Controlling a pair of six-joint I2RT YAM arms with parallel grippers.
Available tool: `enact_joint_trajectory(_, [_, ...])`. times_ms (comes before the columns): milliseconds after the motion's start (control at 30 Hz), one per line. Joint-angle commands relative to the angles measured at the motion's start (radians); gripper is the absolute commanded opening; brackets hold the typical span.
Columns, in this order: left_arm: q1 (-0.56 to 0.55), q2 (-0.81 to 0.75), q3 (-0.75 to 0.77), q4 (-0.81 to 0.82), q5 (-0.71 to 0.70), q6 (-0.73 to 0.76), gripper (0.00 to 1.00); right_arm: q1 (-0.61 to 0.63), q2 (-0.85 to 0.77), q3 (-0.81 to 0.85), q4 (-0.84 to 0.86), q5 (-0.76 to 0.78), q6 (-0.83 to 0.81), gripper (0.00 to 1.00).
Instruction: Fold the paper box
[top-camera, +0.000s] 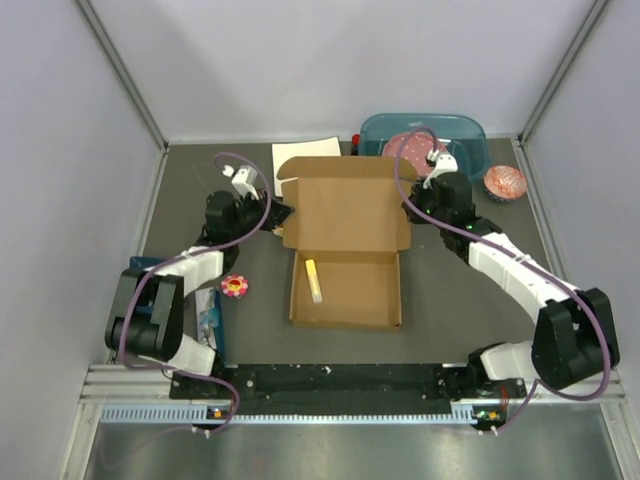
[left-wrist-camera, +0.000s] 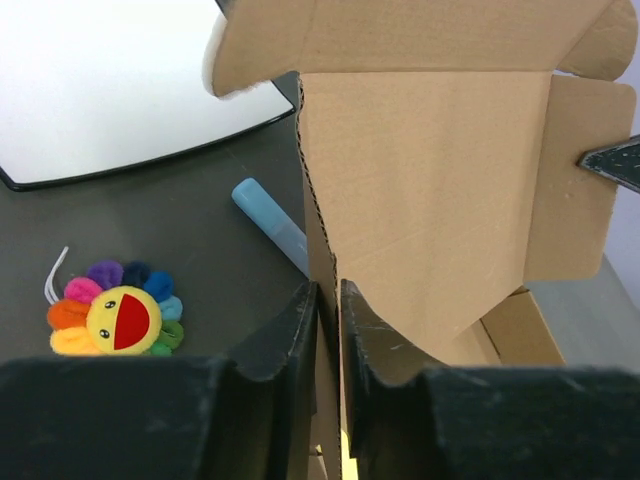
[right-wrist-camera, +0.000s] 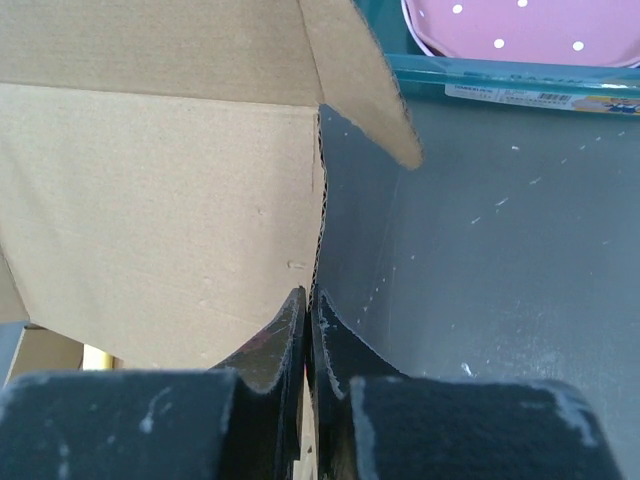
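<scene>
Jaws of the left gripper (left-wrist-camera: 322, 296) are pinching the box (top-camera: 352, 292) at the left edge of its lid (left-wrist-camera: 430, 200), and the cardboard is sitting between them. A flower toy (left-wrist-camera: 112, 318) and a blue tube (left-wrist-camera: 270, 225) are lying on the table to the left of this gripper. In the middle, the box is resting between the two arms, with its base nearer to them and the lid reaching toward the far side. The walls of the base are standing and a yellow stick (top-camera: 314, 280) is lying inside, so I am judging that the tray part is done. The lid is open and its flaps are not tucked. What is remaining, it seems, is lowering the lid over the base and pushing the flaps in. On the right, the jaws of the right gripper (right-wrist-camera: 307, 300) are pressing together on the right edge of the lid, which is running down between them. A teal tub (right-wrist-camera: 520, 75) is standing just behind.
</scene>
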Motion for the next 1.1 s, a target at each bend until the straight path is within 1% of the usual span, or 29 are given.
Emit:
enact_joint_trajectory(0, [-0.066,-0.125,-0.056,0.032,-0.107,0.091,0.16,0.043,-0.087,-0.018,-0.017,0.093,-0.022,0.01])
enact_joint_trajectory(167, [-0.155,-0.241,-0.145,0.067,-0.280,0.188,0.09,0.082,-0.153,-0.073,-0.041,0.165,-0.015,0.02])
enact_joint_trajectory(233, [-0.195,-0.261,-0.170,0.090,-0.364,0.205,0.07,0.096,-0.184,-0.099,-0.054,0.194,-0.001,0.02])
enact_joint_trajectory(333, [-0.239,-0.281,-0.219,0.141,-0.438,0.223,0.05,0.133,-0.215,-0.126,-0.070,0.243,0.010,0.02])
enact_joint_trajectory(367, [-0.251,-0.287,-0.244,0.156,-0.490,0.240,0.04,0.148,-0.222,-0.131,-0.077,0.250,0.014,0.02])
enact_joint_trajectory(400, [-0.277,-0.292,-0.257,0.193,-0.520,0.249,0.04,0.153,-0.230,-0.136,-0.081,0.260,0.021,0.03])
enact_joint_trajectory(500, [-0.304,-0.294,-0.293,0.224,-0.610,0.277,0.01,0.155,-0.253,-0.134,-0.124,0.251,0.028,0.14])
enact_joint_trajectory(533, [-0.307,-0.294,-0.296,0.233,-0.620,0.283,0.01,0.153,-0.259,-0.116,-0.164,0.245,0.021,0.24])
enact_joint_trajectory(600, [-0.307,-0.291,-0.305,0.247,-0.646,0.302,0.00,0.155,-0.265,-0.087,-0.211,0.236,0.002,0.33])
enact_joint_trajectory(633, [-0.307,-0.289,-0.310,0.257,-0.650,0.308,0.00,0.153,-0.268,-0.053,-0.233,0.228,-0.005,0.42])
enact_joint_trajectory(667, [-0.307,-0.284,-0.317,0.283,-0.656,0.325,0.00,0.153,-0.264,-0.032,-0.292,0.219,-0.011,0.46])
enact_joint_trajectory(733, [-0.307,-0.280,-0.322,0.304,-0.670,0.349,0.00,0.155,-0.253,0.039,-0.354,0.196,-0.028,0.51])
enact_joint_trajectory(767, [-0.307,-0.280,-0.325,0.322,-0.673,0.354,0.00,0.153,-0.241,0.063,-0.421,0.187,-0.033,0.53])
enact_joint_trajectory(867, [-0.307,-0.274,-0.336,0.368,-0.687,0.378,0.00,0.153,-0.221,0.163,-0.542,0.167,-0.050,0.56])
enact_joint_trajectory(967, [-0.307,-0.266,-0.345,0.403,-0.678,0.406,0.00,0.150,-0.206,0.235,-0.600,0.176,-0.080,0.58])
enact_joint_trajectory(1067, [-0.307,-0.257,-0.343,0.429,-0.660,0.423,0.00,0.115,-0.186,0.272,-0.629,0.127,-0.111,0.58])
